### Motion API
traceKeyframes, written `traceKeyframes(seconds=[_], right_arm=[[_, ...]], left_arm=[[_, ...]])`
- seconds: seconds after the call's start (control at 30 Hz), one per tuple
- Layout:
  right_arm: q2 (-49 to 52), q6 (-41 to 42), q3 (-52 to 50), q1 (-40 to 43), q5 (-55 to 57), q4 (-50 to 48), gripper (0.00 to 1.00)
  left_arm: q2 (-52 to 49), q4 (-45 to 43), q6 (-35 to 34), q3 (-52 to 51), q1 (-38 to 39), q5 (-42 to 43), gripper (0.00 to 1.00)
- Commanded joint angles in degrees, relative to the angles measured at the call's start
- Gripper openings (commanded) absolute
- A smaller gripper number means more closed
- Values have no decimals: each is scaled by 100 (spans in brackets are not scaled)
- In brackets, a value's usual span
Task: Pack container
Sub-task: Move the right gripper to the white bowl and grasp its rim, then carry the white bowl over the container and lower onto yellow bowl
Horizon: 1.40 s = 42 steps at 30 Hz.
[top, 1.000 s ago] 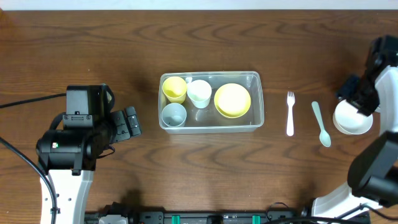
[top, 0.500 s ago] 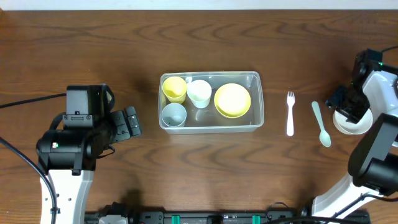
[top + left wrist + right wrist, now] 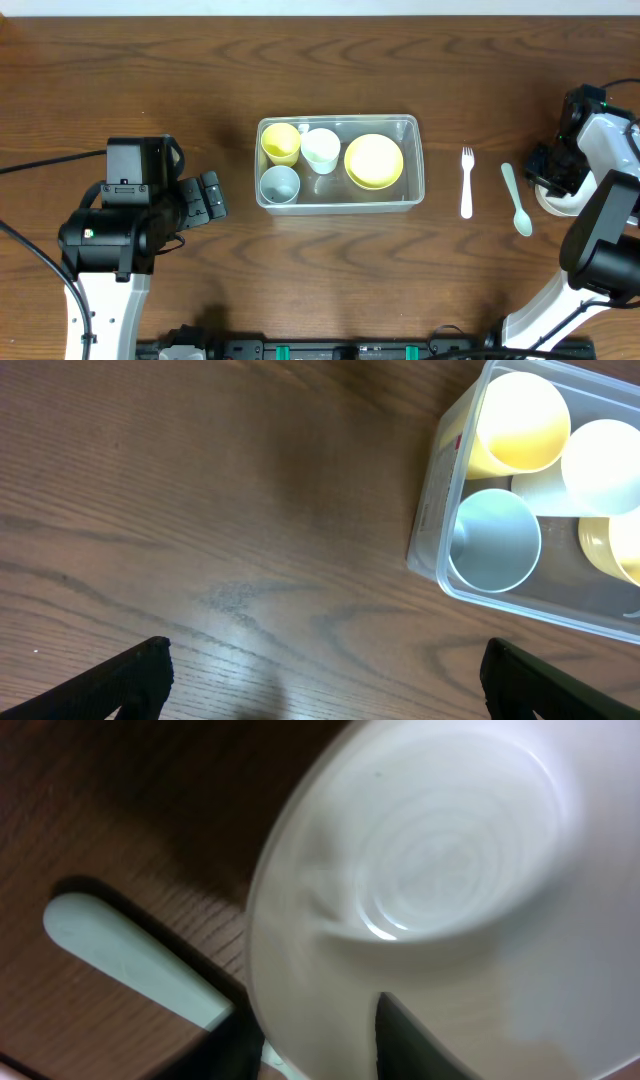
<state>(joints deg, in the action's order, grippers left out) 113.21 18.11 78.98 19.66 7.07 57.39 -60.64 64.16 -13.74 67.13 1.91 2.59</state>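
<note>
Clear plastic container [image 3: 340, 192] sits mid-table, partly packed: yellow cup [image 3: 281, 143], white cup [image 3: 321, 150], pale-blue cup [image 3: 280, 184] and yellow bowl [image 3: 373, 161] are inside. Outstanding items are the white fork [image 3: 466, 182], pale-green spoon [image 3: 516, 198] and two white bowls [image 3: 430, 870], all on the wood to the container's right. Right gripper [image 3: 315, 1020] straddles a white bowl's rim, one finger inside and one outside, closing on it. Left gripper [image 3: 208, 196] stands spread wide near the container's left end, holding nothing. Assessment: half packed, four items remaining.
</note>
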Motion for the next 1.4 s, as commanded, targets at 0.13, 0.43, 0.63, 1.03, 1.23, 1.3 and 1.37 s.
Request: traceKeyframes(seconds=[0.13, 0.43, 0.63, 1.03, 1.23, 1.3, 1.37], right_arm=[[37, -103, -39, 31, -2, -22, 8], [-13, -109, 7, 24, -7, 2, 1], [-699, -634, 452, -120, -715, 229, 1], [-2524, -2653, 739, -2302, -2002, -20, 1], [-2361, -3318, 726, -3958, -1585, -42, 1], [-2238, -3318, 726, -4330, -1429, -125, 1], [-2085, -3318, 726, -4605, -1394, -197, 1]], left_arm=[[9, 46, -55, -22, -28, -63, 98], [9, 50, -52, -22, -28, -63, 98], [9, 50, -52, -22, -28, -66, 98], [4, 48, -52, -22, -28, -66, 98], [4, 48, -52, -22, -28, -66, 98], [4, 48, -52, -22, -28, -66, 98], [4, 48, -52, -22, -28, -66, 98]])
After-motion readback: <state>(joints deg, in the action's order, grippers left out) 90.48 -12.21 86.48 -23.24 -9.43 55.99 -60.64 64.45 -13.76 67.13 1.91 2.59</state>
